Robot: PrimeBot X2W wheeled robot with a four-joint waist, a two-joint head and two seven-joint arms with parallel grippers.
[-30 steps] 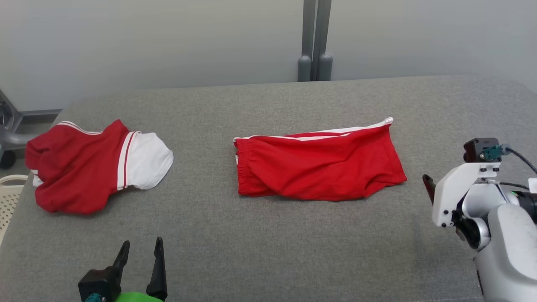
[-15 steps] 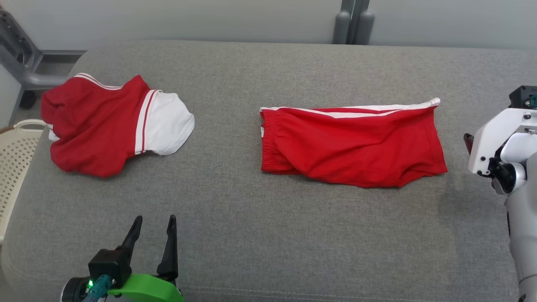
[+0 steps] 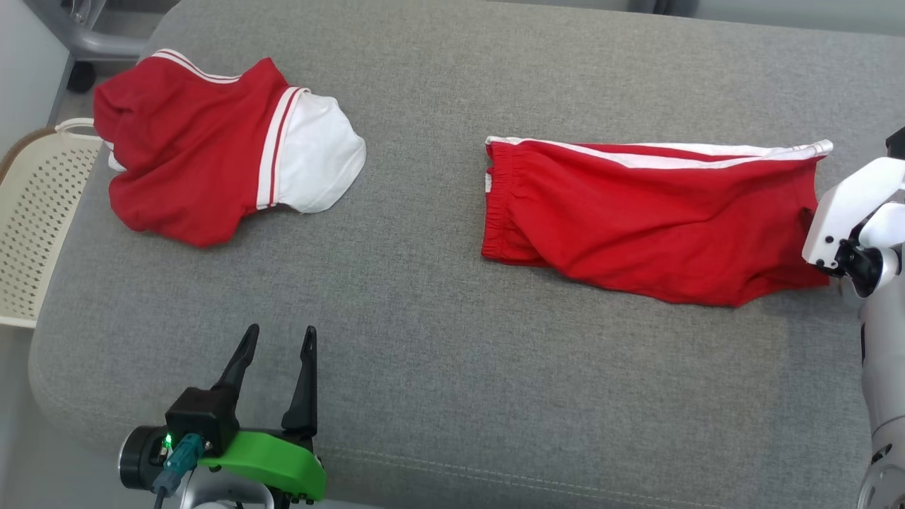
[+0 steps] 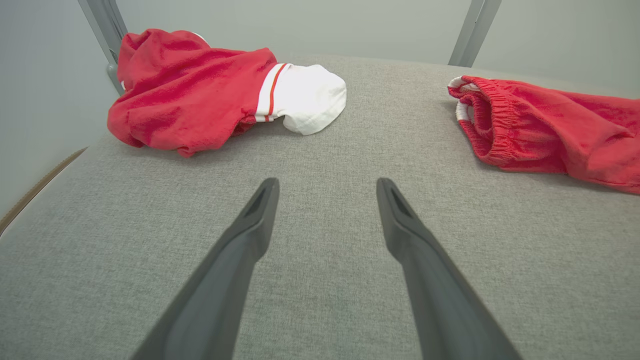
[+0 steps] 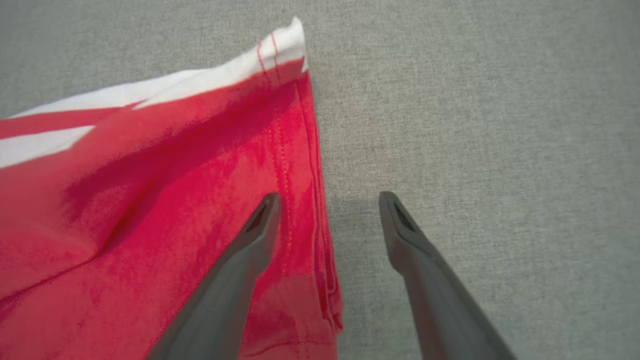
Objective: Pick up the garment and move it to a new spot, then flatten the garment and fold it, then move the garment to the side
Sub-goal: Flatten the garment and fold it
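Observation:
The garment, a pair of red shorts (image 3: 650, 219) with white side stripes, lies folded flat on the grey padded table (image 3: 424, 339), waistband to the left. My right gripper (image 5: 329, 196) hovers open over its right hem: one finger above the red cloth (image 5: 150, 200), the other above bare table. In the head view the white right wrist (image 3: 845, 212) covers that hem. My left gripper (image 3: 280, 330) stands open and empty near the front left edge, well short of the shorts (image 4: 550, 130).
A crumpled red and white shirt (image 3: 198, 148) lies at the table's far left, also ahead of the left gripper (image 4: 326, 184) as the shirt (image 4: 190, 95). A cream perforated basket (image 3: 35, 212) stands off the left edge. A grey metal frame (image 3: 92, 42) is behind it.
The head camera has tilted down and shifted. My right gripper has come from right of the shorts to over their right hem. The left gripper stays open in place.

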